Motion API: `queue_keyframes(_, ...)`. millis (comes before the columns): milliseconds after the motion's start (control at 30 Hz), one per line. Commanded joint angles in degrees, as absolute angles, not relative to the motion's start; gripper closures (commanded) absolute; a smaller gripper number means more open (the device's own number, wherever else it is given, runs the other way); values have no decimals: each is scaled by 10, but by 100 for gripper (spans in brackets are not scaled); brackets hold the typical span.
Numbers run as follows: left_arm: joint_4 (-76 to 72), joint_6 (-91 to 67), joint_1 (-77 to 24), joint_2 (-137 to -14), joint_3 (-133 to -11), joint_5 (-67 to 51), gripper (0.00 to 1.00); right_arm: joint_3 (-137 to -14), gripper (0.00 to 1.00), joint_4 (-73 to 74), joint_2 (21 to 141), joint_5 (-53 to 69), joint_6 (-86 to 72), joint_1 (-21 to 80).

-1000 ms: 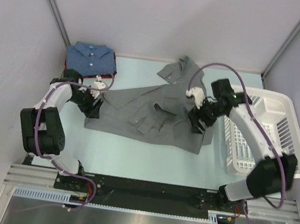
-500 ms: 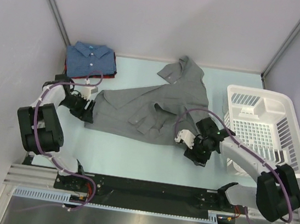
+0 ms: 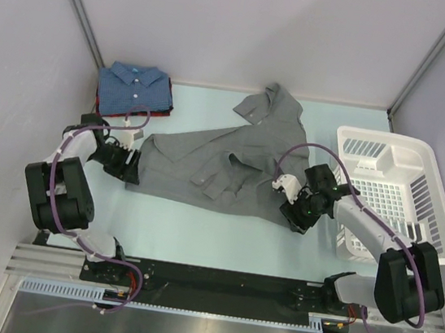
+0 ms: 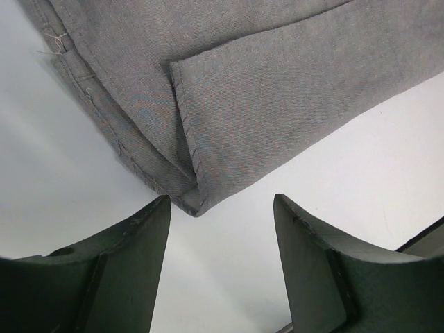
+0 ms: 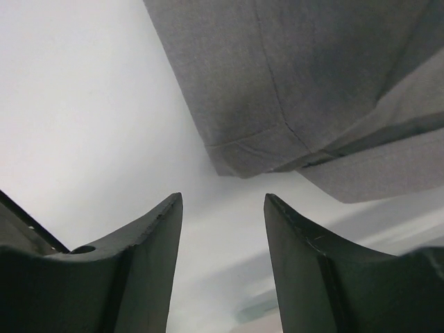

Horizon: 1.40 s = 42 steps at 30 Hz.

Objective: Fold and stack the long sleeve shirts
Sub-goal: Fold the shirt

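The left claw (image 3: 128,167) and right claw (image 3: 298,215) hang released at the left and right near corners of the grey shirt (image 3: 223,162), which lies spread across the worktop (image 3: 198,231). At far left, the folded blue shirt (image 3: 134,89) rests on a dark red shirt (image 3: 97,106)

Three shirts (image 3: 223,162) (image 3: 134,88) (image 3: 98,106), one basket (image 3: 378,136), two tools (image 3: 130,169) (image 3: 295,220)

Left gripper (image 4: 220,208) – jaws standing apart, bare table (image 4: 62,159) showing between fingers and out to both sides. Grey shirt (image 4: 277,83) corner lying just ahead of tips, blocking forward path. Folded blue shirt (image 3: 134,89) stack sitting farther back, apart.

Right gripper (image 5: 223,208) – jaws gaping, shirt hem lying just ahead, open table running leftward. White basket (image 3: 390,141) crowding close behind wrist.
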<state>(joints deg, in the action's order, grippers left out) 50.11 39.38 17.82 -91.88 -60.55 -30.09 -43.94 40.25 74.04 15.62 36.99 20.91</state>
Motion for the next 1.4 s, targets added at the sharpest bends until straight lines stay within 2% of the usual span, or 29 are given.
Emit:
queue_keyframes(0,490,381,184,-914,-602,-317,34,-453,45,402,767,189,339,213)
queue_keyframes(200,487,390,185,-917,-591,-329,32,-432,47,370,794,188,333,214)
queue_keyframes(300,491,405,184,-916,-570,-324,32,-438,56,356,823,186,326,209)
queue_keyframes(400,480,419,184,-900,-540,-311,31,-446,71,353,839,189,324,209)
queue_keyframes(500,464,419,184,-894,-524,-312,32,-450,96,351,850,189,322,208)
queue_keyframes(533,459,418,184,-896,-521,-307,33,-452,100,354,853,184,318,209)
queue_keyframes(667,437,417,185,-893,-509,-290,38,-465,100,371,866,185,321,205)
queue_keyframes(800,427,417,184,-898,-517,-293,55,-481,100,391,861,176,331,202)
queue_keyframes(900,433,428,184,-907,-532,-287,79,-497,100,423,857,166,351,198)
queue_keyframes(933,439,434,184,-910,-543,-278,98,-502,100,438,854,165,364,193)
queue_keyframes(967,445,439,184,-915,-549,-270,100,-506,100,446,854,163,371,187)
queue_keyframes(1367,548,556,185,-879,-576,-197,100,-519,100,591,853,160,464,175)
